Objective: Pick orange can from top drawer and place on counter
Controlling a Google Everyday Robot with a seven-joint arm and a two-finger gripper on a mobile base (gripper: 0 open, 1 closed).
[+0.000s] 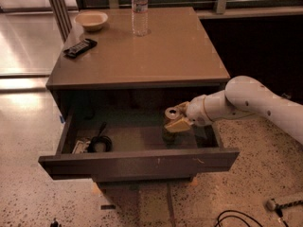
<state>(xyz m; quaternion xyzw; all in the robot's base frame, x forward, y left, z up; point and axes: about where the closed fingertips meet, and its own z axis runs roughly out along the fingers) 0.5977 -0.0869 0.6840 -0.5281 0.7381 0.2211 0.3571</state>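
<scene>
Inside the top drawer [142, 161], near its right side, stands the orange can [171, 112]. Its silver top shows. The gripper [176, 123] is down inside the drawer too. Its claw is closed tight on the can, with one tan finger [180, 125] across the front of the can. The white arm [251, 100] reaches into the drawer from the drawer's right side. The drawer is pulled wide open. At the drawer's left end lie a black cord [99, 141] and a small pale thing [79, 147] that I cannot name. Above the drawer is the counter [180, 56]. Far back from the drawer, a clear water bottle [139, 11] and a pale bowl [91, 20] stand on the counter. A black remote [80, 48] lies nearer the drawer, above its left end.
</scene>
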